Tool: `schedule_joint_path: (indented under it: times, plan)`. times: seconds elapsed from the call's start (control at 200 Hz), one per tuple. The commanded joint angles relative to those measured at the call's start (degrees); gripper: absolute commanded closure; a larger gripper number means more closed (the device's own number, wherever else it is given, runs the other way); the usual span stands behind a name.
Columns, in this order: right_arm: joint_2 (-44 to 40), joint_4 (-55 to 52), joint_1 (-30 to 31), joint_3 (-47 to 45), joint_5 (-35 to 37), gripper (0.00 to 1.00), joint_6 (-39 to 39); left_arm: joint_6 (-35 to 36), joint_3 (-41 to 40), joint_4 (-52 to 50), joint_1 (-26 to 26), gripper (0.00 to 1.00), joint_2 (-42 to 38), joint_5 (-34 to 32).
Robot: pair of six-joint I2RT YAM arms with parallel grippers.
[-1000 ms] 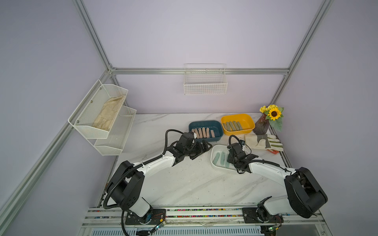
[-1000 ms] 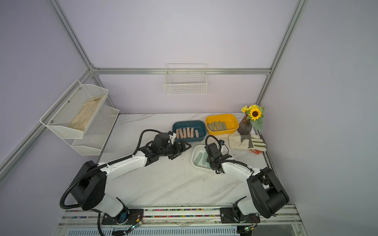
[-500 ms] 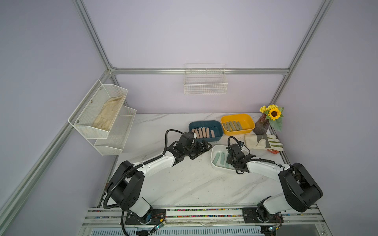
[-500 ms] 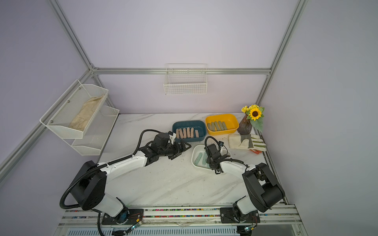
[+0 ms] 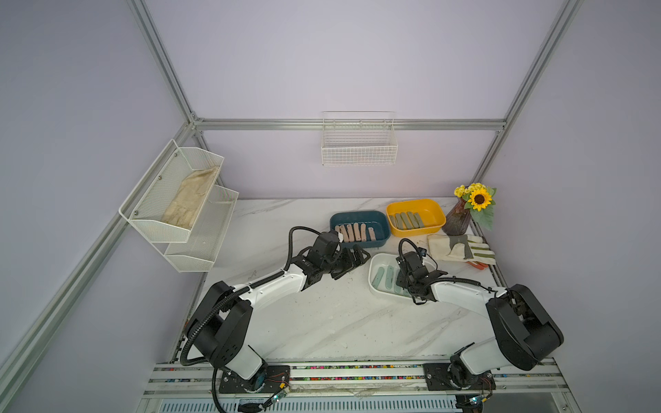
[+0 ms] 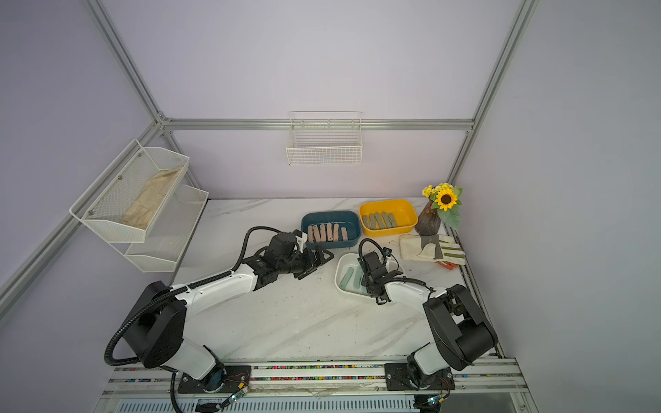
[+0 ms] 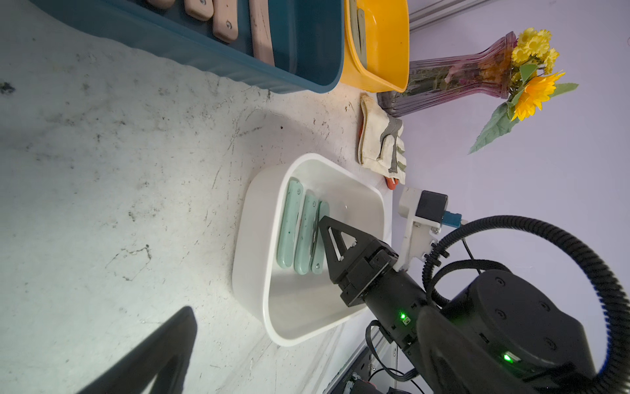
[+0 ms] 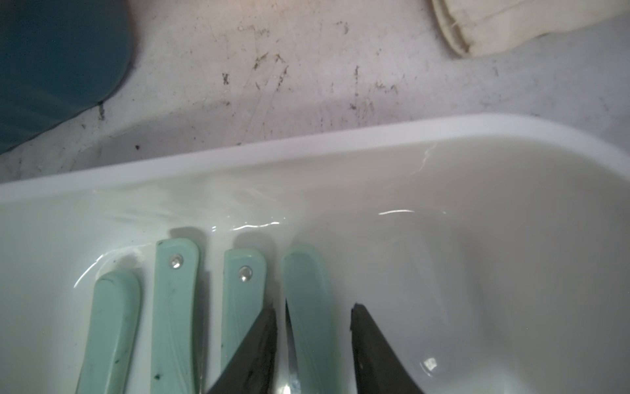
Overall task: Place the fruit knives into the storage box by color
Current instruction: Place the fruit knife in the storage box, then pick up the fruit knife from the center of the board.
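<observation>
Since a second ago the right gripper has parted its jaws. They now stand narrowly apart on either side of a mint green knife, with a sliver of white showing between that knife and one finger. The knife lies in the white box beside three other mint knives. Over the table, between the teal box and the white one, the left gripper hangs with jaws wide and nothing in them. Sorted rows fill the far boxes: pink knives in the teal, olive knives in the yellow box.
</observation>
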Motion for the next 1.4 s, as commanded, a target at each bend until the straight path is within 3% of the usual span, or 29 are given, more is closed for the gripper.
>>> schedule_joint_path:
  times: [0.0, 0.31, 0.425, 0.66, 0.95, 1.185, 1.395]
  plan:
    - [-2.4, -0.7, -0.5, 2.3, -0.1, 0.58, 0.2, 1.0, 5.2, 0.3, 0.1, 0.00, -2.6, -0.6]
    - [-8.0, -2.4, -1.0, 9.0, -4.1, 0.48, -3.3, 2.4, 4.5, -1.5, 1.4, 0.00, -4.1, -1.2]
    - [-6.7, -2.3, -0.9, 12.8, -9.4, 0.40, -5.5, 3.0, 2.9, -2.0, 3.3, 0.01, -5.8, -1.3]
    - [-2.4, 1.6, -0.4, 17.9, -16.6, 0.37, -6.5, 4.9, -2.2, -4.7, 9.8, 0.00, -12.4, -1.0]
    - [10.5, 4.2, 10.5, 27.1, -16.9, 0.29, -4.3, 7.2, -8.9, -9.1, 20.6, 0.00, -21.8, -0.5]
    - [22.6, 6.9, 17.8, 34.6, -17.8, 0.28, -2.2, 9.3, -11.1, -11.8, 25.7, 0.00, -27.5, -2.2]
    - [31.6, 7.9, 19.8, 39.9, -18.7, 0.27, 0.4, 9.6, -11.7, -13.1, 27.5, 0.00, -28.9, -0.9]
